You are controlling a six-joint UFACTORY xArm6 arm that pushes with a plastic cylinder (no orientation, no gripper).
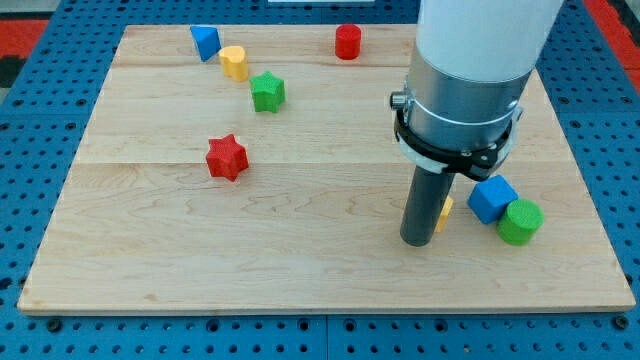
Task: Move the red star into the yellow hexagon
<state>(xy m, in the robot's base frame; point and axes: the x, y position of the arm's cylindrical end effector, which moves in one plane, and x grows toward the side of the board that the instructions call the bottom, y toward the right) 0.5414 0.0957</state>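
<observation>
The red star lies on the wooden board, left of the middle. A yellow block, heart-shaped, sits near the view's top left, well above the red star. My tip rests on the board at the lower right, far to the right of the red star and not touching it. A second yellow block peeks out just right of the rod, mostly hidden, and I cannot tell its shape.
A blue block lies beside the top-left yellow block, and a green star sits just below and right of it. A red cylinder stands at the top centre. A blue cube and a green cylinder lie right of my tip.
</observation>
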